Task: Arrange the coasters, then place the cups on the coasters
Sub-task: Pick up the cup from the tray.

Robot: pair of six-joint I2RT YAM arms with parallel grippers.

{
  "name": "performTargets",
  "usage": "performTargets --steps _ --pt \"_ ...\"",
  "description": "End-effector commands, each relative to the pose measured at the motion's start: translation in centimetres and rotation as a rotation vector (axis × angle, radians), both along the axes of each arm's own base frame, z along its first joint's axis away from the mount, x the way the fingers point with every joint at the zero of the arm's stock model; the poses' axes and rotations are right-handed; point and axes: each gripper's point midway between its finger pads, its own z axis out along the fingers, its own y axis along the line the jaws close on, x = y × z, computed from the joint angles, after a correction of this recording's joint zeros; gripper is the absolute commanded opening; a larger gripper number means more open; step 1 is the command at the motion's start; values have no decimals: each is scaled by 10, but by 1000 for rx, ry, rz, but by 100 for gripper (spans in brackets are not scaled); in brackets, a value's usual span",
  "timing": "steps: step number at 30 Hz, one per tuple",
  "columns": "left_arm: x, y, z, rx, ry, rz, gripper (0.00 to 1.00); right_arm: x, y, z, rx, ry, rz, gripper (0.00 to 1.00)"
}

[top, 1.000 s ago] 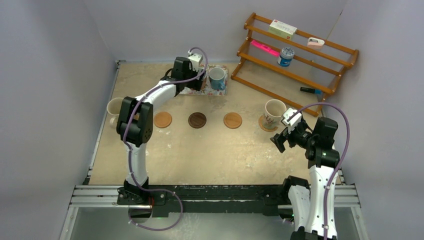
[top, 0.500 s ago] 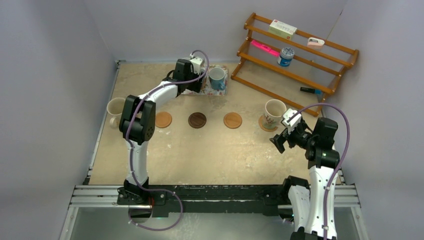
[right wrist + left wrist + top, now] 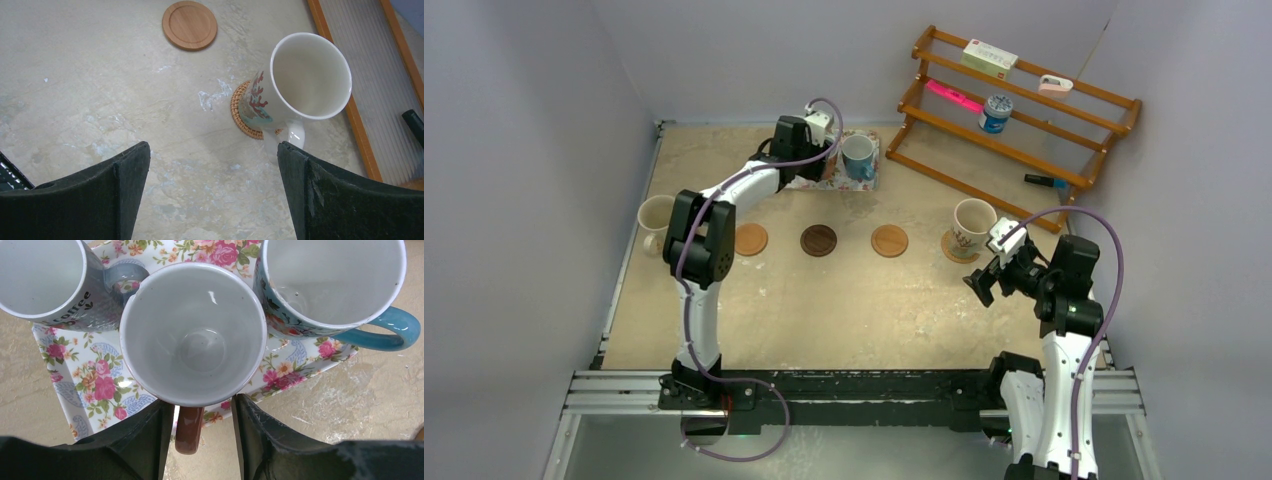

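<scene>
Left hand [image 3: 202, 407] is found partly open astride the handle [image 3: 188, 432] of the reddish mug [image 3: 192, 335]; right hand [image 3: 212, 150] is spread wide.

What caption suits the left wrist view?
Left gripper straddling the handle of the middle mug on the floral tray.

**A:** And the whole table [image 3: 844, 300] is taken in from high above and behind the arm bases, angled down and forward as far as the wooden rack [image 3: 1014, 130] by the back wall.

**B:** Over to the left wrist: the floral tray [image 3: 95, 385] is viewed from almost straight overhead, very close.

**A:** From the right wrist, the cream mug [image 3: 310, 75] on its woven coaster [image 3: 242, 120] is looked down on, slanted, from somewhat farther off.

**B:** Tray and mug are both found again, small, in the overhead view.
</scene>
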Motion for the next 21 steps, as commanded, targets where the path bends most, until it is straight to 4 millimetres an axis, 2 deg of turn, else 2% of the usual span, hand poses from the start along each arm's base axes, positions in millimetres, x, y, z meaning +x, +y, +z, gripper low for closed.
performTargets --steps 1,6,15,21 --pt "16 -3 20 -14 -67 -2 48 -3 4 -2 12 2 25 99" --pt "17 -1 17 -2 -65 3 48 -3 4 -2 12 2 25 99" --pt "18 2 14 15 -62 10 35 -4 4 -2 11 2 26 99" --pt "17 2 11 19 -57 9 35 -4 4 -2 9 -2 29 99"
